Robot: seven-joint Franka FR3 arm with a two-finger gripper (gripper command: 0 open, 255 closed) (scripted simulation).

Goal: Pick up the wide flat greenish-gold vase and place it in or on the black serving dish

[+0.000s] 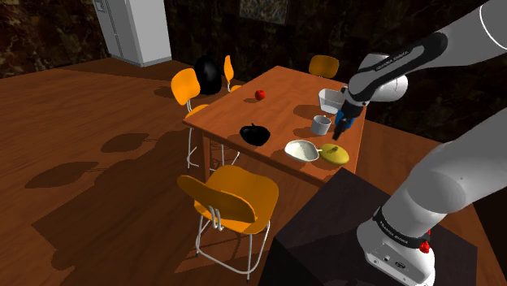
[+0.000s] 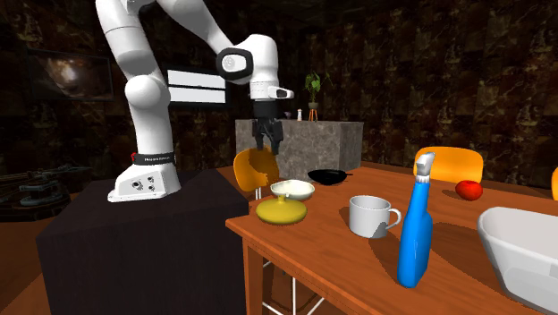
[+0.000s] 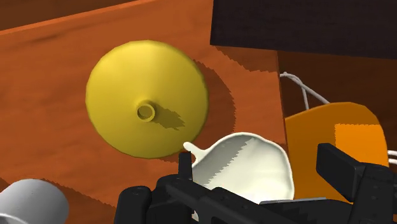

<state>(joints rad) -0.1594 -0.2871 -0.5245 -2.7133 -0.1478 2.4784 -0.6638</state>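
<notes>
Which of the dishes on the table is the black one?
The low black dish, left of the white bowl in the shoulder view. The others are light: the flat vase is yellow-gold and the mug is pale.

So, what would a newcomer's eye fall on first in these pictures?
The white arm holds its black hand open above a flat yellow vase, at the corner of the wooden table nearest the stand. A white bowl lies right beside the vase, and the black dish sits further along the table.
</notes>
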